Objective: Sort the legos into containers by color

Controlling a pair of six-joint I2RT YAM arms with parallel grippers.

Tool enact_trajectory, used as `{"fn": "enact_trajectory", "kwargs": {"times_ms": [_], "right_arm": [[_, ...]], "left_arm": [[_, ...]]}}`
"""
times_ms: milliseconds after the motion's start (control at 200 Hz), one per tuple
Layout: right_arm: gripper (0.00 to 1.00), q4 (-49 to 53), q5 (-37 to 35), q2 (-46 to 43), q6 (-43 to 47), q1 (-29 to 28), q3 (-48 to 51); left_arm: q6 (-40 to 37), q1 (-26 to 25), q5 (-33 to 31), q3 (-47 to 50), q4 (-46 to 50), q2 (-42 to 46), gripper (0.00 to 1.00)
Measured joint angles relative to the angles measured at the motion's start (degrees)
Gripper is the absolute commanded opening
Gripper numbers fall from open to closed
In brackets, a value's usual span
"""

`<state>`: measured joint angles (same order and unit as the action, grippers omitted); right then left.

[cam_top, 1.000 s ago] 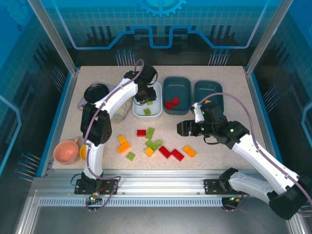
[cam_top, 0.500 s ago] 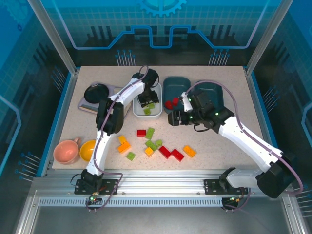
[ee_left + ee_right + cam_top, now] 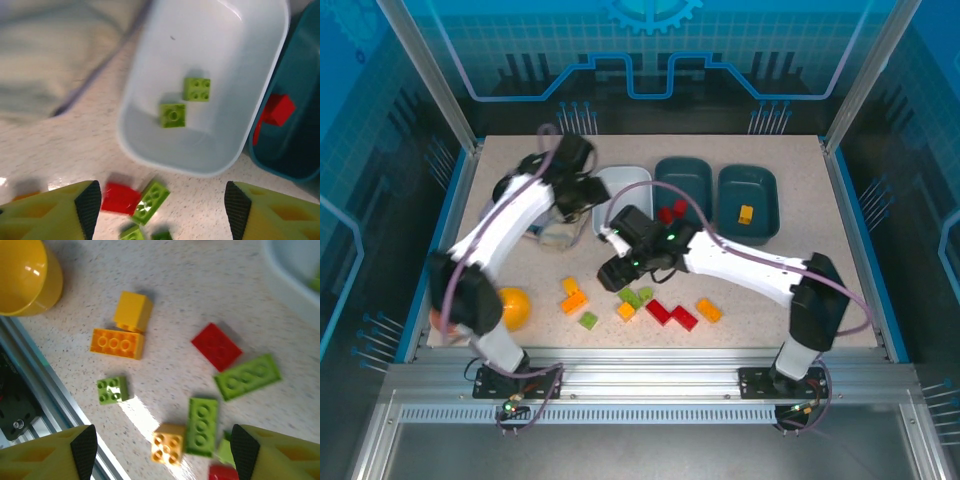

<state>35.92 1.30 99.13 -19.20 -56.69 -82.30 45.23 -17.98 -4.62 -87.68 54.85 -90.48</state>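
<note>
Both arms have swung leftward since a second ago. Then over the white tray, the left gripper [image 3: 161,206] now hangs just left of it. The arm arches high over the table's far left with its elbow bent, and the lime-yellow claw is spread with nothing in it. Smooth, glossy and round-cornered, the white tray [image 3: 215,45] holds two studded lime green legos [image 3: 173,115], lying apart. The right gripper [image 3: 162,447] has crossed from the teal trays to hover over the loose legos [image 3: 117,343] on the speckled beige table [image 3: 210,285]. That arm stretches low and leftward, its claw spread wide and empty. Beneath it lie square and oblong bricks in orange, green and red. Two red legos [image 3: 672,211] sit in the middle teal tray [image 3: 682,178]. One orange brick [image 3: 746,212] lies in the right teal tray [image 3: 748,185], now uncovered.
</note>
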Motion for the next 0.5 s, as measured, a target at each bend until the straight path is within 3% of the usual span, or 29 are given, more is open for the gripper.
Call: {"fn": "enact_trajectory", "kwargs": {"times_ms": [225,500], "right_arm": [[0.74,-0.76,1.6,15.17,-1.64,-3.78,-11.08],[0.74,4.42,1.88,33.24,-5.46,-3.91,-31.01]], "left_arm": [[9.38,2.64,-7.58,20.92,5.53,29.29,0.7],[15.02,2.67,-8.92,31.08,15.61,45.66,0.7]]}}
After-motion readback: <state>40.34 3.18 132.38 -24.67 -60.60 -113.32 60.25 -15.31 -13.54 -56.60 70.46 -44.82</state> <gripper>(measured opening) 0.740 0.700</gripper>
